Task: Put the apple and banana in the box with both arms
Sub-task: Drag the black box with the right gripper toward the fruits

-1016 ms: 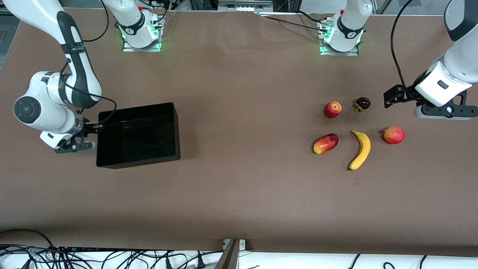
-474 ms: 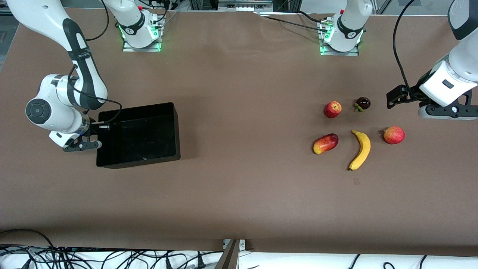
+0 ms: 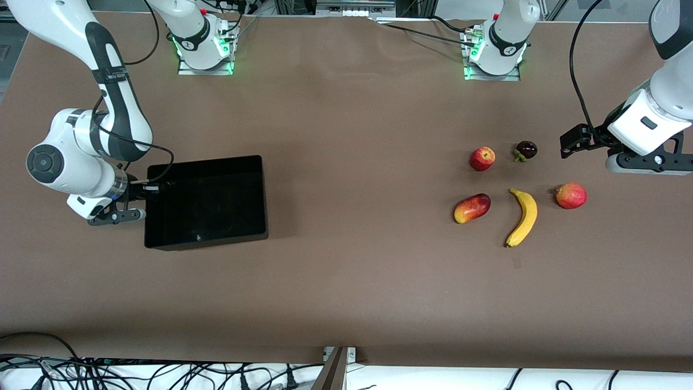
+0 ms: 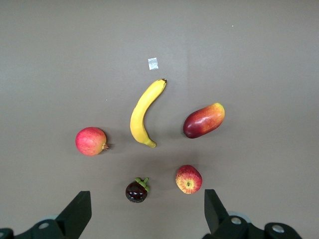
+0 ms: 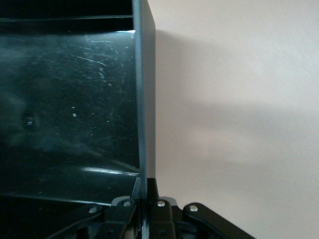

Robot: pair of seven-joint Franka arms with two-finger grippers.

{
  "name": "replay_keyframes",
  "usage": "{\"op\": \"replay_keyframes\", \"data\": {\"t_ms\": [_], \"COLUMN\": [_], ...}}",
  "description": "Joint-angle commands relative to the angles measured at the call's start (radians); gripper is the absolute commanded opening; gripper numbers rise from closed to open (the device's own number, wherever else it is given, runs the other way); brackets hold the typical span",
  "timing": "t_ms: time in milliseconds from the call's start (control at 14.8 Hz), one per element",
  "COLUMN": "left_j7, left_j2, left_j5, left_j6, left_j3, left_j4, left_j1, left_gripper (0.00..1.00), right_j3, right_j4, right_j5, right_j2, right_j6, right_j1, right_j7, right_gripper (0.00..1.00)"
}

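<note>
The right gripper [image 3: 142,190] is at the right arm's end of the table, and its jaws are pinched tight on the thin end wall of the box [image 3: 260,184]; the box is black and has nothing in it. I think the box could slip out or tip, because the jaws hold only a skinny bit of shiny wall; if the arm pulls fast, the box might twist on the table.

The fruit lies well apart from the box, toward the left arm's end; there is a mango [image 3: 472,208], then the apple [image 3: 482,158], then the banana [image 3: 523,216] nearer the front camera, then a small dark fruit [image 3: 525,150] beside the apple, then a round red-pink fruit [image 3: 571,195]. The fruits sit near each other, so a grab could bump the wrong one; the round red-pink fruit looks a lot like the apple.

The left gripper [image 3: 647,161] waits up high by the fruit, jaws wide open, holding nothing.
</note>
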Motion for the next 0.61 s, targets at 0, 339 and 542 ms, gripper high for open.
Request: {"op": "replay_keyframes", "data": {"t_ms": [0, 339, 542], "left_j7": [0.023, 0.023, 0.023], "left_j2": [0.017, 0.017, 0.017], "left_j5": [0.017, 0.017, 0.017], "left_j6": [-0.024, -0.024, -0.024], "left_j3": [-0.001, -0.001, -0.001], "left_j4": [0.036, 0.036, 0.036], "left_j1": [0.0, 0.0, 0.0], "left_gripper": [1.0, 1.0, 1.0], "right_j3": [0.079, 0.307, 0.433], "right_j4": [0.15, 0.28, 0.28], "right_j5": [0.066, 0.084, 0.069], "right_j2": [0.025, 0.095, 0.135], "right_j6": [-0.105, -0.182, -0.126], "right_j1": [-0.009, 0.009, 0.055], "right_j7": [0.028, 0.404, 0.624], "right_gripper": [0.0, 0.0, 0.0]}}
